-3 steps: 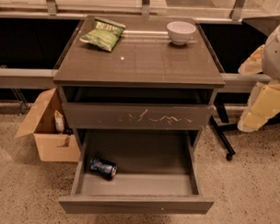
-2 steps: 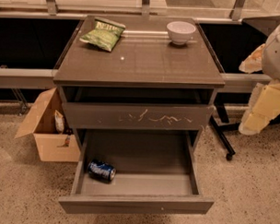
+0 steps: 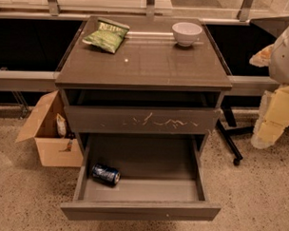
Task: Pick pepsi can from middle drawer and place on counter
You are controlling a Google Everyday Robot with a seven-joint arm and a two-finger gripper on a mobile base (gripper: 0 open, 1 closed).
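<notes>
The pepsi can [image 3: 105, 174], blue with silver ends, lies on its side in the front left corner of the open middle drawer [image 3: 140, 210]. The drawer is pulled far out and its front panel is plain. The counter [image 3: 151, 65] is the glossy grey-brown top of the cabinet. My gripper is partly in view. Only white and cream parts of it show at the right edge, well to the right of the cabinet and away from the can.
A green crisp bag [image 3: 107, 34] and a white bowl [image 3: 187, 33] sit at the back of the counter. The drawer above, with a scratched front [image 3: 142, 120], is slightly open. An open cardboard box [image 3: 49, 133] stands on the floor at left. A black wheeled stand leg [image 3: 230, 144] is at right.
</notes>
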